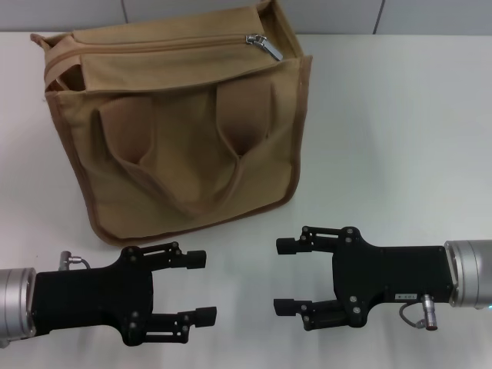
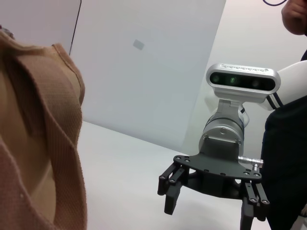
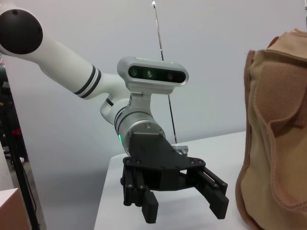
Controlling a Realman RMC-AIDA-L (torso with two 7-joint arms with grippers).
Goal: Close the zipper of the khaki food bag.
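- Khaki food bag sits at the far side of the white table, a boxy tan canvas tote with darker brown piping, one soft loop handle drooping down its front over the pockets, and far bigger than either gripper. Being soft and unweighted as far as I can see, it could slide or fold in if the zip is tugged with nothing bracing the other end.
- Handle hangs loose across the front face; a gripper reaching up and over from below might snag it and drag the whole bag along.
- Left gripper rests low near the table's front edge, just short of the bag's lower corner, fingers spread and holding nothing.
- Right gripper lies opposite it, likewise spread wide and empty, well apart from the bag's top.
- Zipper runs along the top panel; from where I stand I cannot tell how much of the line is parted.
- Pull tab, small, shiny and silver, lies at the right end of that line. It looks slippery and easy to miss, so a slightly off pinch would probably skid off the metal.
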